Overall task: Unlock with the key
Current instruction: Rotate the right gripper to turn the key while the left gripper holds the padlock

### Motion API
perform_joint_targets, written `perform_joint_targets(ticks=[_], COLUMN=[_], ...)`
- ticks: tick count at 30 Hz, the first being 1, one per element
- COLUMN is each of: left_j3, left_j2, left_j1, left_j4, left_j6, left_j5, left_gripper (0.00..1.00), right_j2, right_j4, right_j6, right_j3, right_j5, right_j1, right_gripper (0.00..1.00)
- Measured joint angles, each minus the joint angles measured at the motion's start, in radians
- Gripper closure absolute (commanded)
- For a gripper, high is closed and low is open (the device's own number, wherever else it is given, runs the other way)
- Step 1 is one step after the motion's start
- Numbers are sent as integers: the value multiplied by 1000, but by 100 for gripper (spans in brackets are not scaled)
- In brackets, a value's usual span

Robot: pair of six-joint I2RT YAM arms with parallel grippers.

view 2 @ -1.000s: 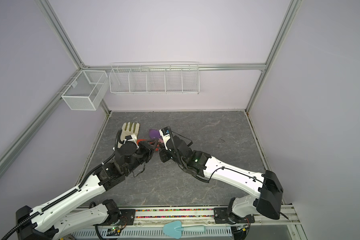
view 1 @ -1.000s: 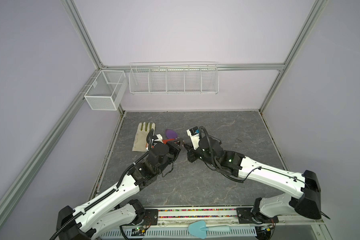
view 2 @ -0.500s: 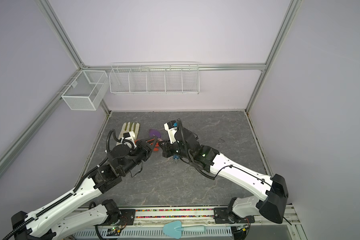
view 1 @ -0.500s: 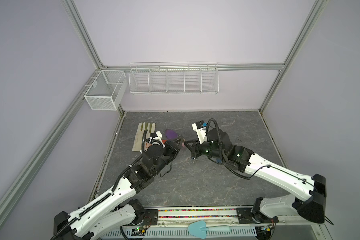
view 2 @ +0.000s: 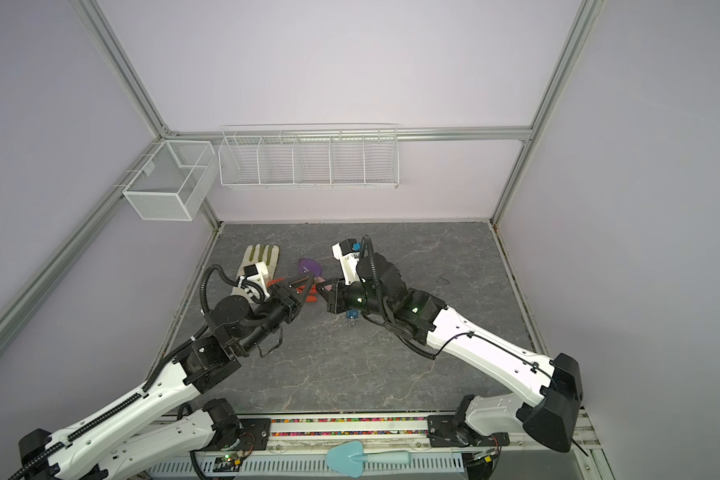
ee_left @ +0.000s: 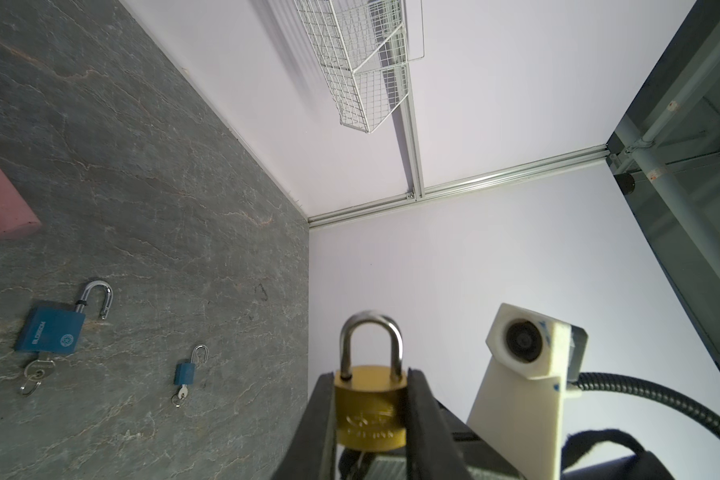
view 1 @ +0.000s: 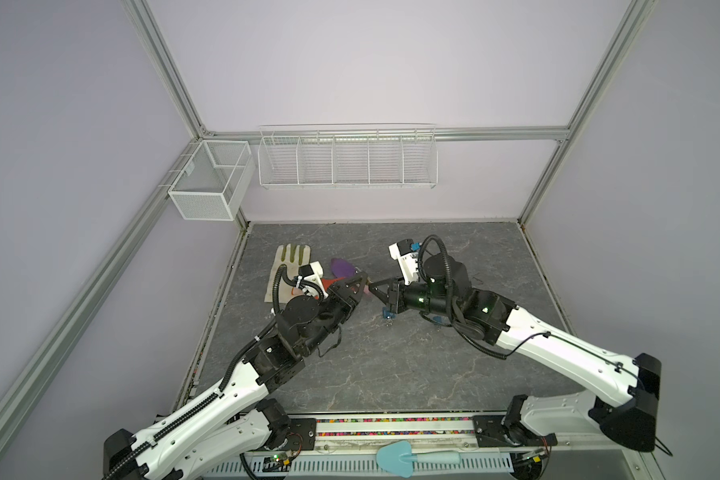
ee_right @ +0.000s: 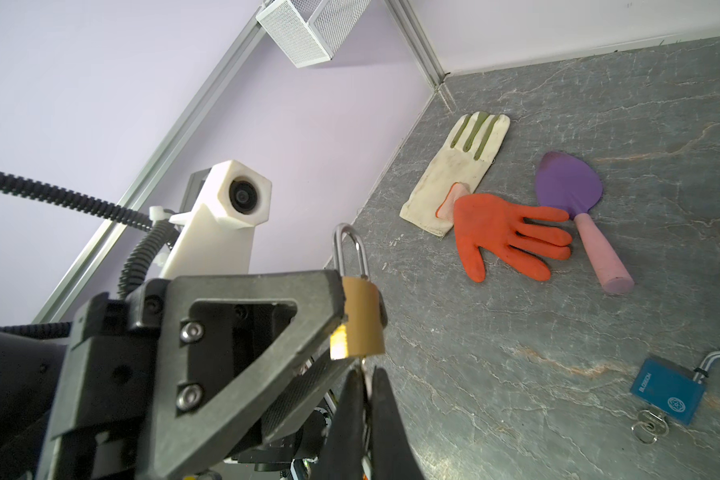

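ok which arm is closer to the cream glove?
Left. The left arm has its wrist over the cuff of the cream glove. The right arm reaches in from the opposite side, right end effector meeting the left end effector short of the glove.

The left arm [view 1: 208, 409] extends from its base toward the brass padlock [ee_left: 370, 409], with the elbow bent and the forearm raised. The left gripper [ee_left: 370, 380] is clamped on the padlock's body, one finger [ee_left: 321, 415] flat against each side, and the shackle points away from the wrist. The right arm [view 1: 558, 345] reaches in from the opposite side of the padlock, its wrist [view 1: 437, 282] bent downward. The right gripper [ee_right: 364, 374] has its jaws fully closed. Its tips sit at the padlock's end opposite the shackle, pinching the key [ee_right: 363, 368], of which only a sliver shows. In both top views the two grippers meet tip to tip at the padlock.
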Motion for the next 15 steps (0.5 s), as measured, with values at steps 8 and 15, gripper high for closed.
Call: perform_joint_targets(ticks=[8, 15], left_j3=[44, 130], left_j2=[27, 31], left_j1=[-8, -12], left_j4=[-50, -177], left_j6=[46, 138], left_j5=[-19, -87], left_gripper=[100, 100], right_j2=[3, 4], right_j4=[-53, -100], right_j6=[-86, -156], right_j3=[23, 36], right_j5=[53, 109], right_j1=[1, 5], right_gripper=[80, 52])
